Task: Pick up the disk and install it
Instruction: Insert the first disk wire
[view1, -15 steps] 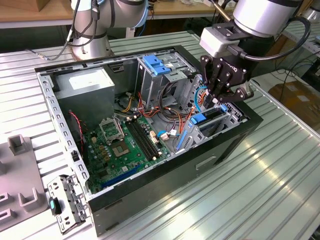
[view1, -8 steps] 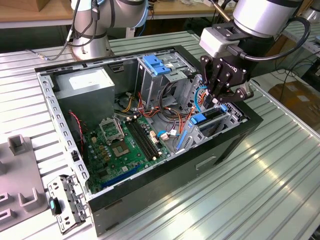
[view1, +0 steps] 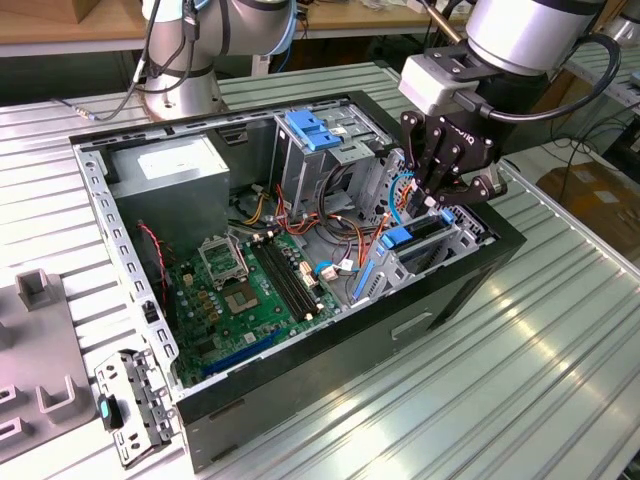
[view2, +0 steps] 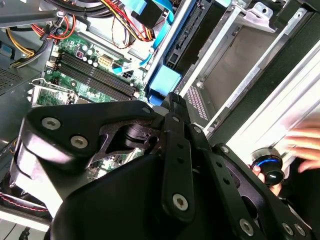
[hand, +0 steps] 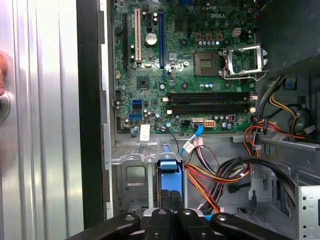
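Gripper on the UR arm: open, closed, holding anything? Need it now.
Gripper: closed, fingers together, nothing seen between them; tips at the blue-railed, flat silver-grey metal disk standing in the grey metal drive bay.

- In the exterior view we look down at a slant from off the arm. We stand far enough back to take in the whole open computer case (view1: 330, 352), the ribbed table (view1: 540, 380) around it, and the gripper (view1: 436, 195) over the drive cage (view1: 450, 235) at the exterior view's right
- In the first wrist view we look almost straight down into the case from close above, over the gripper (hand: 171, 210), onto the motherboard (hand: 185, 75) and a strip of table (hand: 45, 125)
- In the second wrist view we sit right behind the gripper (view2: 172, 100), tilted, with its black body blocking much of the foreground
- All three views share the motherboard (view1: 240, 290) (view2: 95, 70) and the drive cage (view2: 235, 75) (hand: 135, 180)
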